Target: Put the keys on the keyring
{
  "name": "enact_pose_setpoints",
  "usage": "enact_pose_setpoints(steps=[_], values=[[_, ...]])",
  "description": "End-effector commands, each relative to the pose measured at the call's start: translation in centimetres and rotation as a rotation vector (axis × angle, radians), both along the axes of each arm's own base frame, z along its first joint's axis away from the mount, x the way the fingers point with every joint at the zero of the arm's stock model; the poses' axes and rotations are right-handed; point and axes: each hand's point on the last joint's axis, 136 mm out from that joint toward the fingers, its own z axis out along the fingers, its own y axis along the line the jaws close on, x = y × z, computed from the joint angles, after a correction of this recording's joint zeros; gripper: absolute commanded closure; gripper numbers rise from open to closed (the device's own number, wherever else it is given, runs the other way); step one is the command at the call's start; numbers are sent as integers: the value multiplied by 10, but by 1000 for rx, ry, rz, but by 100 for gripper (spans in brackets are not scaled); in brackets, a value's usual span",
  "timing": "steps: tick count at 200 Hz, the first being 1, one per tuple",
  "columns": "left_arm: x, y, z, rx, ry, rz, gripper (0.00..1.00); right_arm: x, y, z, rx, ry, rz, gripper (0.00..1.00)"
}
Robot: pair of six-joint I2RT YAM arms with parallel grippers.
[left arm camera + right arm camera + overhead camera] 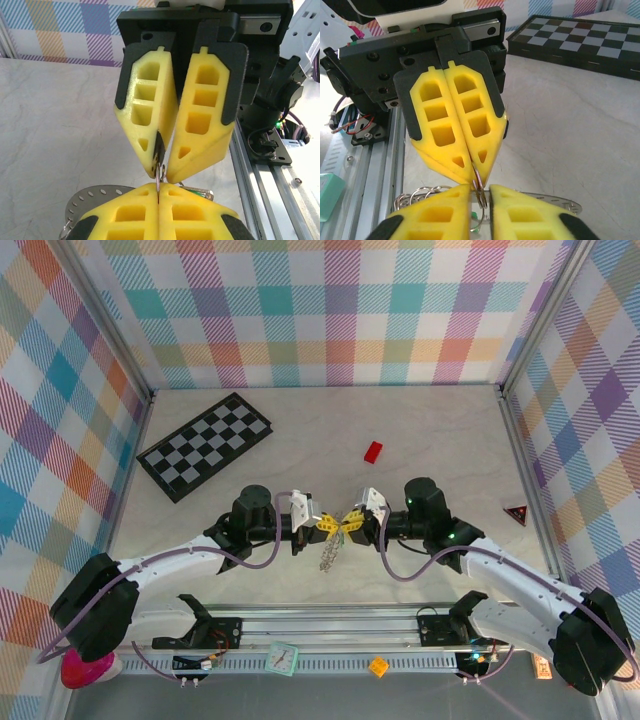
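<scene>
Precariously, the left gripper [328, 525] pinches shut on a thin ring of the keyring [329, 556]; a sideways tug could slip it free and drop the chain (so little metal is held). Keyring hangs just below the left gripper; right gripper [349, 521], tip to tip with it, has jaws slightly parted.

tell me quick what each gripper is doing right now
left gripper: shut on the keyring
right gripper: slightly open around the keyring, grip cannot be told
</scene>
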Motion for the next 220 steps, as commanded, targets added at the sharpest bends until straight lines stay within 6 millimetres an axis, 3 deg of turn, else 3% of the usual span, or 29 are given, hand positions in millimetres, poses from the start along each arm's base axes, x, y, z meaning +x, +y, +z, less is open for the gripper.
enact_pose_setpoints(steps=[1,24,53,69,89,105,149,220], values=[[-10,-4,15,-64,-42,-55,100,-4,4,4,31,0,42,86],[-10,-4,17,-71,-46,-60,100,-6,6,4,36,11,58,87],[-10,-4,19,-76,-54,-60,100,-8,9,2,37,36,81,100],[-8,-4,19,-73,-56,-47,100,-8,8,4,35,27,79,100],[-1,-1,12,-18,-56,2,74,-6,5,4,-9,4,66,100],[2,4,-1,78,-57,23,69,-4,1,2,-79,-15,63,100],[1,10,-11,231,-54,-2,72,-7,0,1,-215,-45,107,100],[-7,3,5,165,-69,-64,88,-12,18,5,-278,-75,187,100]])
